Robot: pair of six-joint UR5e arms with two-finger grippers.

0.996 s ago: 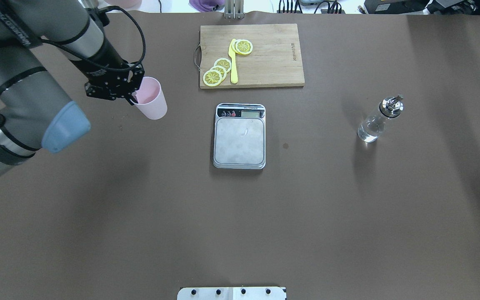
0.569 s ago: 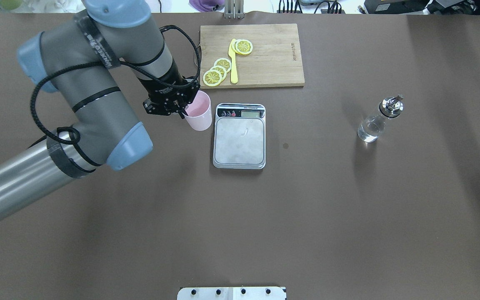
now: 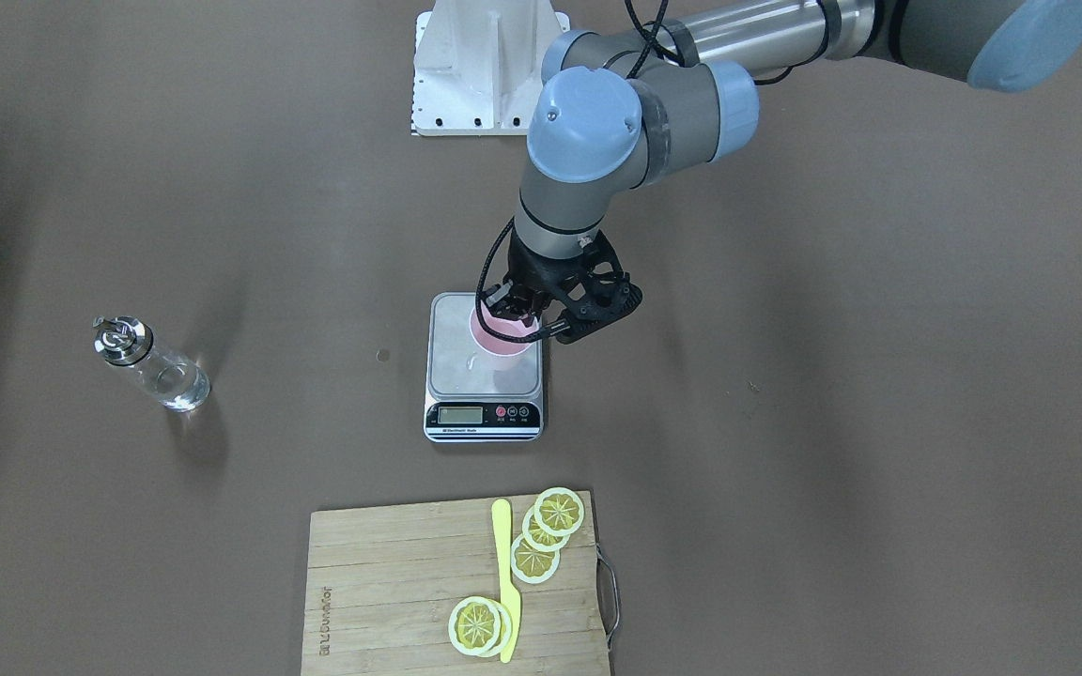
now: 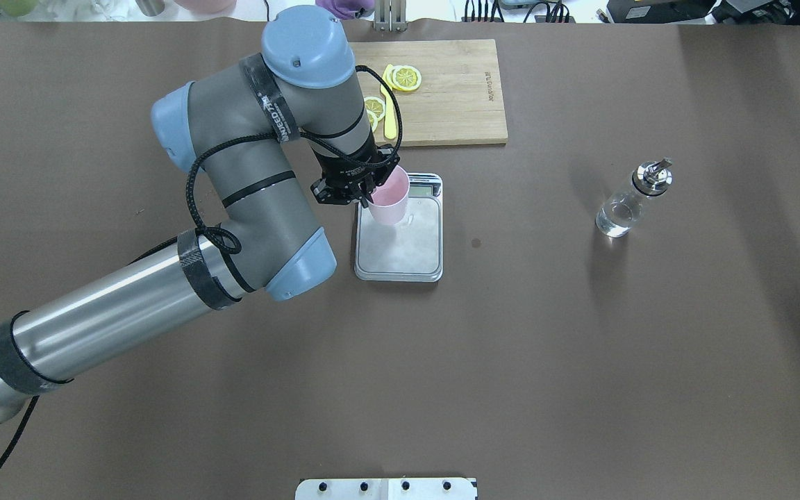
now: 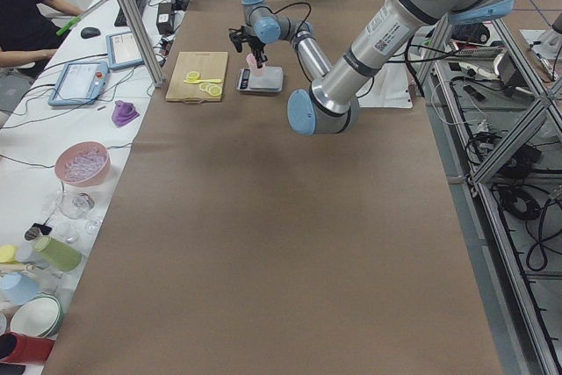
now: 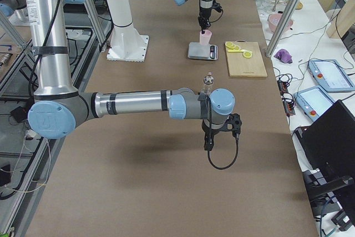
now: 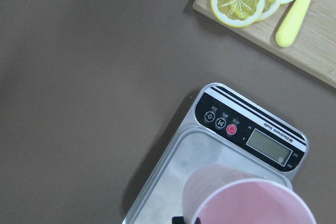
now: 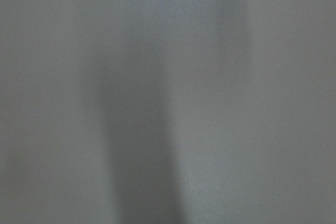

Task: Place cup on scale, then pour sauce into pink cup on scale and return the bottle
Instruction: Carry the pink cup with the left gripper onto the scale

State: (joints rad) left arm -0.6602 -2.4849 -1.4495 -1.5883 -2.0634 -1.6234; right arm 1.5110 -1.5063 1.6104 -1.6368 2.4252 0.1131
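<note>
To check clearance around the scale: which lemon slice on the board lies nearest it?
The end lemon slice of the overlapping three, at the board edge facing the scale; the others lie farther back.

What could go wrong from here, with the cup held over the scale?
1. The left gripper pinches the cup at its rim, over the left part of the scale, not its middle; released there, it may stand near the edge.
2. One finger seems to sit inside the cup, so pulling away could drag or tip it.
3. Whether the base touches the platform is unclear; an early release could drop it.
</note>
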